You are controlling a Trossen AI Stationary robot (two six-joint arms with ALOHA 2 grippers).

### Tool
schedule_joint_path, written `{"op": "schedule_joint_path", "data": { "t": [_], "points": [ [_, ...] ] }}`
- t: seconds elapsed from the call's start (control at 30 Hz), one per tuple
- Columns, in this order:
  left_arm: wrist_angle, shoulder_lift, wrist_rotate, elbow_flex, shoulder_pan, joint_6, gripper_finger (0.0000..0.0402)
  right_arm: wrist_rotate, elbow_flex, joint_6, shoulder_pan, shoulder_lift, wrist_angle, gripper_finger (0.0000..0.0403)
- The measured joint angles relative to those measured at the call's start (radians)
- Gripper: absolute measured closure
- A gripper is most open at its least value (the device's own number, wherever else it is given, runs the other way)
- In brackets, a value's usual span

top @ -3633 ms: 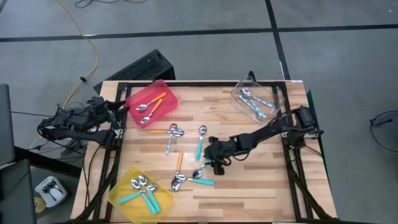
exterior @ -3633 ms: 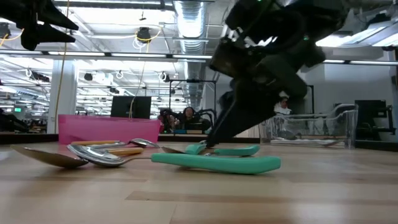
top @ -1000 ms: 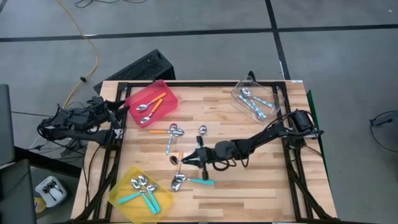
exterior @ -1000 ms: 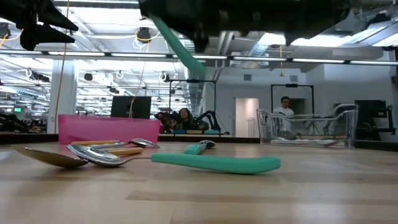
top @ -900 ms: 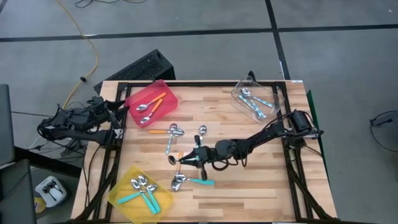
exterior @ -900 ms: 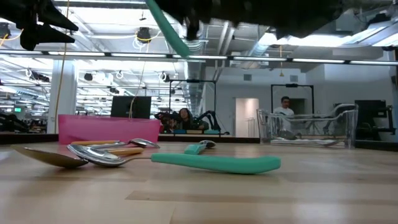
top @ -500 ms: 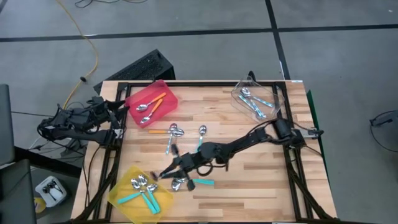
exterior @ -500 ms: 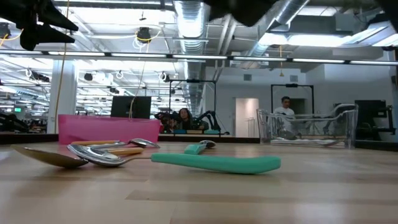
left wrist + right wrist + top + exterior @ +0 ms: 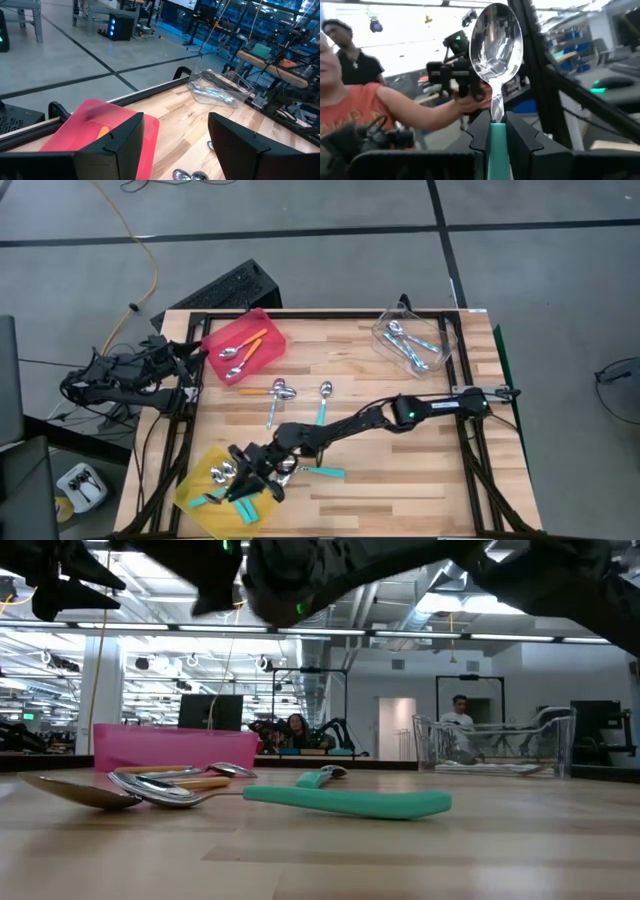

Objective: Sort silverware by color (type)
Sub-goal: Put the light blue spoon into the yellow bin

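The right gripper's fingers (image 9: pixel 517 135) pinch the teal handle of a spoon (image 9: pixel 496 45) just below its shiny bowl, which stands up between them in the right wrist view. Seen from above, the right gripper (image 9: pixel 245 477) is stretched across the tabletop (image 9: pixel 400 480) to the near left corner, over the yellow bin (image 9: pixel 195 505), with its arm running back to the right edge. The yellow bin holds several teal-handled spoons (image 9: pixel 222 473).

Loose silverware lies in the middle of the tabletop: a teal spoon (image 9: pixel 322 402), a light blue spoon (image 9: pixel 273 402) and an orange spoon (image 9: pixel 262 390) toward the far side, and another teal spoon (image 9: pixel 310 471) just beside the right arm's wrist. The red bin (image 9: pixel 243 345) at the far left corner holds orange-handled spoons (image 9: pixel 245 347). The clear bin (image 9: pixel 415 345) at the far right corner holds light blue-handled spoons (image 9: pixel 408 343).

The left gripper (image 9: pixel 175 145) waits off the far left edge of the tabletop, near the red bin, its fingers about half open.

In the low view, a teal handle (image 9: pixel 350 802) lies across the wood with metal spoon bowls (image 9: pixel 150 790) to its left. A person (image 9: pixel 365 107) in an orange shirt shows in the room beyond.
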Motion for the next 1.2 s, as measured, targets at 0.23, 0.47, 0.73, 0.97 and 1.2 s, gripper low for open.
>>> {"op": "schedule_joint_path", "data": {
  "t": [0.23, 0.47, 0.73, 0.97, 1.2],
  "points": [
    [-0.001, 0.002, 0.000, 0.000, 0.000, -0.002, 0.0196, 0.188, -0.064, 0.182, -0.043, -0.012, -0.031, 0.0337],
    [-0.001, 0.001, 0.000, 0.000, 0.000, -0.002, 0.0196, 0.234, -0.068, 0.209, -0.035, -0.012, -0.117, 0.0337],
    [-0.001, 0.001, 0.000, 0.000, 0.000, -0.002, 0.0196, 0.214, -0.067, 0.236, -0.033, -0.012, -0.130, 0.0336],
    [-0.001, 0.001, 0.000, 0.000, 0.000, -0.002, 0.0196, 0.152, -0.067, 0.211, -0.029, -0.012, -0.116, 0.0336],
    [-0.001, 0.001, -0.001, 0.000, 0.000, -0.002, 0.0196, 0.098, -0.066, 0.210, -0.027, -0.013, -0.156, 0.0336]
  ]
}}
